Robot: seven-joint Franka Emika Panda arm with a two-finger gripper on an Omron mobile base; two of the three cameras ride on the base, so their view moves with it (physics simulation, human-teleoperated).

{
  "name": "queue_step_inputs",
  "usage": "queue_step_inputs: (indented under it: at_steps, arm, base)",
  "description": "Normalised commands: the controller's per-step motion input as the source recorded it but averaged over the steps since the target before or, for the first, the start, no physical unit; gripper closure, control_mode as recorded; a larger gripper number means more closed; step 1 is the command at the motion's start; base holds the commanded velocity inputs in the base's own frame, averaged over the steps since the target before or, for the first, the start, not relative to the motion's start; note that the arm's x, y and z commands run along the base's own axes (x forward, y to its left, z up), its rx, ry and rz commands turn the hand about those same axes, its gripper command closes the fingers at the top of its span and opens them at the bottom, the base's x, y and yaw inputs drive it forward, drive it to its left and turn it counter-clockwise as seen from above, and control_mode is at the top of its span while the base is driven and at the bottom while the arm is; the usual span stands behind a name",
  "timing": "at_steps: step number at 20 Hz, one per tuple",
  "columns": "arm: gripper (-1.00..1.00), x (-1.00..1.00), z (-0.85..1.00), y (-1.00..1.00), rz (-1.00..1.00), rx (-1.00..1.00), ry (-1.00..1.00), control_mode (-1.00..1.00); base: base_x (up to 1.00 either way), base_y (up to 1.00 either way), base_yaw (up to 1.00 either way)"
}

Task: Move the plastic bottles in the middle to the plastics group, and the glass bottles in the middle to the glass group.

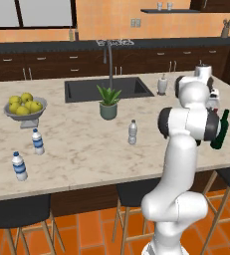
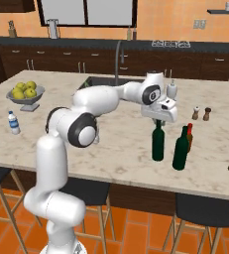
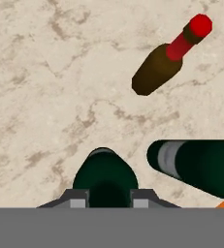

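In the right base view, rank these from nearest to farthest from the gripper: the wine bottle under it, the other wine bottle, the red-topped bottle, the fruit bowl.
1. Wine bottle under the gripper, neck between the fingers.
2. Other wine bottle and red-topped bottle, both just to its right; too close to call.
3. Fruit bowl, far left of the counter.

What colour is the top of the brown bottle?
Red. The brown bottle has a bright red top, clearest in the hand view.
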Motion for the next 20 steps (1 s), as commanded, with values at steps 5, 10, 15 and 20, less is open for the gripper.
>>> queue_step_inputs:
  at_steps: [5, 10, 15, 20]
  arm:
    - [1.00, 0.32, -0.14, -0.37, 0.00, 0.00, 0.00, -1.00]
    - [1.00, 0.03, -0.07, -0.17, 0.00, 0.00, -0.07, -1.00]
    - [1.00, -0.06, -0.20, -0.05, 0.00, 0.00, -0.04, -1.00]
    - [1.00, 0.00, -0.44, -0.02, 0.00, 0.00, -0.03, -1.00]
  base:
    - [0.00, 0.00, 0.00]
    - [0.00, 0.00, 0.00]
    - [0.00, 0.00, 0.00]
    - [0.00, 0.00, 0.00]
